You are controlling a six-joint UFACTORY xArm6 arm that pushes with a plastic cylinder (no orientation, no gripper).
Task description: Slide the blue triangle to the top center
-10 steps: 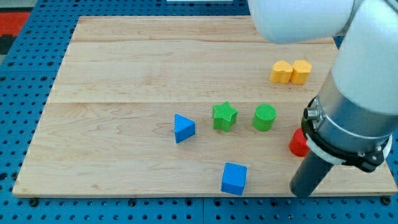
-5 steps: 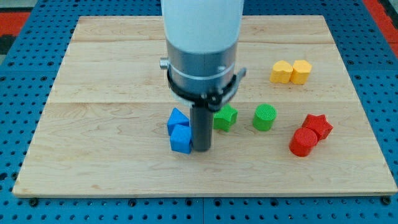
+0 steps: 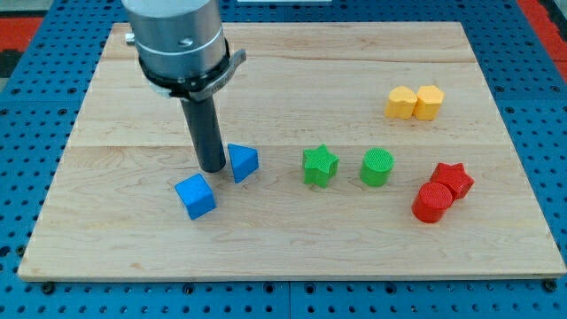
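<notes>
Rod upright, my tip (image 3: 212, 168) just to the view's left of the blue triangle (image 3: 242, 162).

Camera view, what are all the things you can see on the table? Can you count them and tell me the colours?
Wooden board: 1, pale wood, fills most of the view, on a blue pegboard.
Blue triangle: 1, blue, left of centre, just to the view's right of my tip.
Blue cube: 1, blue, below and to the view's left of my tip.
Green star: 1, green, centre.
Green cylinder: 1, green, right of the green star.
Yellow blocks: 2, yellow, side by side at the view's upper right; shapes hard to tell.
Red star: 1, red, at the view's right.
Red cylinder: 1, red, against the red star, lower left of it.
My tip: 1, dark rod end, between the blue triangle and the blue cube.
</notes>
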